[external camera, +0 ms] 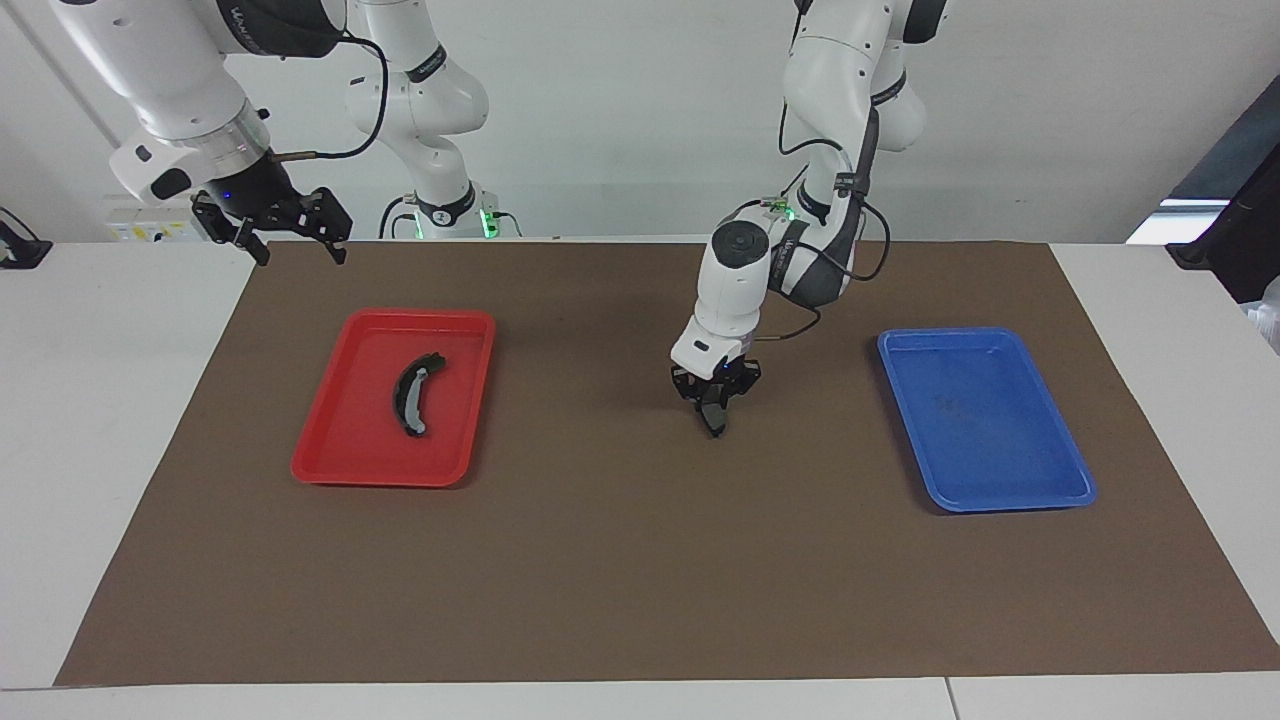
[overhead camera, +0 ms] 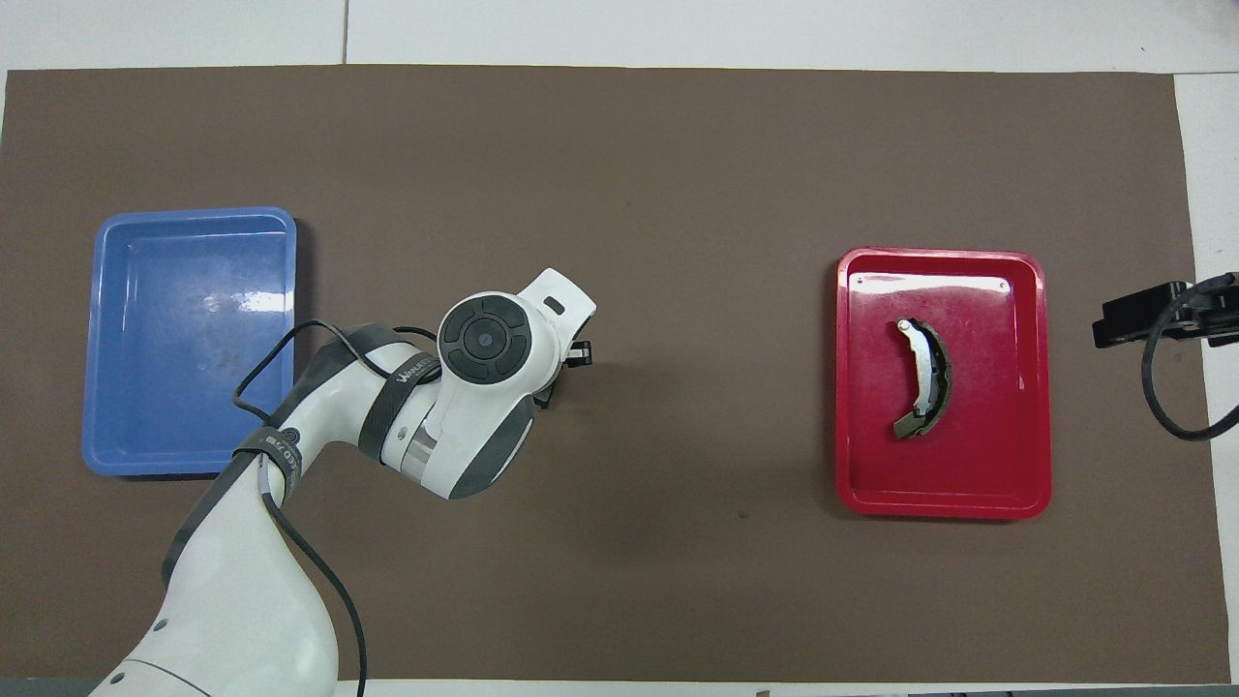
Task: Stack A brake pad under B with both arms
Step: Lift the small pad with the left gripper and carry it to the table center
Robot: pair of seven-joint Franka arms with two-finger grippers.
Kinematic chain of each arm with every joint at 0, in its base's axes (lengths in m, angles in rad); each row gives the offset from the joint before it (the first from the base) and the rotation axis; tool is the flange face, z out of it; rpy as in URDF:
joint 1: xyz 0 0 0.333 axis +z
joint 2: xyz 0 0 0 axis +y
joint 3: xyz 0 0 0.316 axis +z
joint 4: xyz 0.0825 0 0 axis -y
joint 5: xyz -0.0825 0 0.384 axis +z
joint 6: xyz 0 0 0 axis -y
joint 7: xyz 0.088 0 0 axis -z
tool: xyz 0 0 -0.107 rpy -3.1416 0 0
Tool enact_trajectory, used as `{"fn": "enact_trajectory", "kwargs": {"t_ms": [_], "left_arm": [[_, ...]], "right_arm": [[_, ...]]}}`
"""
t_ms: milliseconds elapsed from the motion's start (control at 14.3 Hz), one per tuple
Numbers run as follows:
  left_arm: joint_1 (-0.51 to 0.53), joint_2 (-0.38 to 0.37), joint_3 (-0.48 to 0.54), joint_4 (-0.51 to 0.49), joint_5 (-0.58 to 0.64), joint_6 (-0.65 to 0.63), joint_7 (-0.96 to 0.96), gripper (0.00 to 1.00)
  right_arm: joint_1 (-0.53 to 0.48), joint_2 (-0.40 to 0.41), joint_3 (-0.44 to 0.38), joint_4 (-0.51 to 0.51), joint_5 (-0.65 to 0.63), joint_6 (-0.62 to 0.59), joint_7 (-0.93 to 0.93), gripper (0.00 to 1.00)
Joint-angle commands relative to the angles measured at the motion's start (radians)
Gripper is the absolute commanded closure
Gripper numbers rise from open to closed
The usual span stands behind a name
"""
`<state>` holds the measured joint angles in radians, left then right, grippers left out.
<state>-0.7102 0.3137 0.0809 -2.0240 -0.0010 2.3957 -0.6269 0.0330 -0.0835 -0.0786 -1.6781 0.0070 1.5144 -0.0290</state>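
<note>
My left gripper [external camera: 713, 398] hangs over the middle of the brown mat, shut on the short dark grey brake pad A [external camera: 714, 417], which points down from its fingers just above the mat. In the overhead view the left arm's wrist hides most of the gripper [overhead camera: 561, 373] and the pad. The long black crescent pad B [external camera: 414, 394] with the light grey strip lies in the red tray [external camera: 340, 450], also seen from above [overhead camera: 926, 378]. My right gripper [external camera: 290, 232] waits in the air near the middle of the mat's edge at the right arm's end; its fingers look spread and empty.
The red tray [overhead camera: 1026, 387] sits toward the right arm's end of the mat. A blue tray [external camera: 985, 420] with nothing in it sits toward the left arm's end, also seen from above [overhead camera: 184, 329]. The brown mat [external camera: 640, 580] covers the table.
</note>
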Motion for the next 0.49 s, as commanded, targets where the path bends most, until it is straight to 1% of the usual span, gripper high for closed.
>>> {"fn": "enact_trajectory", "kwargs": {"t_ms": [0, 70, 140, 210, 349, 419], "left_arm": [[-0.018, -0.002, 0.019, -0.005, 0.015, 0.033, -0.017, 0.46], [-0.018, -0.002, 0.019, -0.013, 0.015, 0.042, -0.011, 0.25], [-0.018, -0.002, 0.020, -0.013, 0.015, 0.042, -0.010, 0.09], [-0.017, -0.005, 0.023, -0.010, 0.015, 0.037, -0.008, 0.01], [0.012, -0.037, 0.028, -0.010, 0.015, 0.020, 0.001, 0.01], [0.046, -0.070, 0.028, -0.012, 0.015, -0.012, 0.012, 0.01]], "right_arm": [[-0.005, -0.022, 0.005, -0.022, -0.005, -0.005, -0.017, 0.00], [-0.005, -0.022, 0.005, -0.022, -0.005, -0.005, -0.017, 0.00], [-0.005, -0.022, 0.005, -0.022, -0.005, -0.005, -0.017, 0.00], [-0.005, -0.022, 0.005, -0.022, -0.005, -0.005, -0.017, 0.00], [-0.005, -0.022, 0.005, -0.022, -0.005, -0.005, -0.017, 0.00], [-0.005, -0.022, 0.005, -0.022, -0.005, -0.005, -0.017, 0.00]]}}
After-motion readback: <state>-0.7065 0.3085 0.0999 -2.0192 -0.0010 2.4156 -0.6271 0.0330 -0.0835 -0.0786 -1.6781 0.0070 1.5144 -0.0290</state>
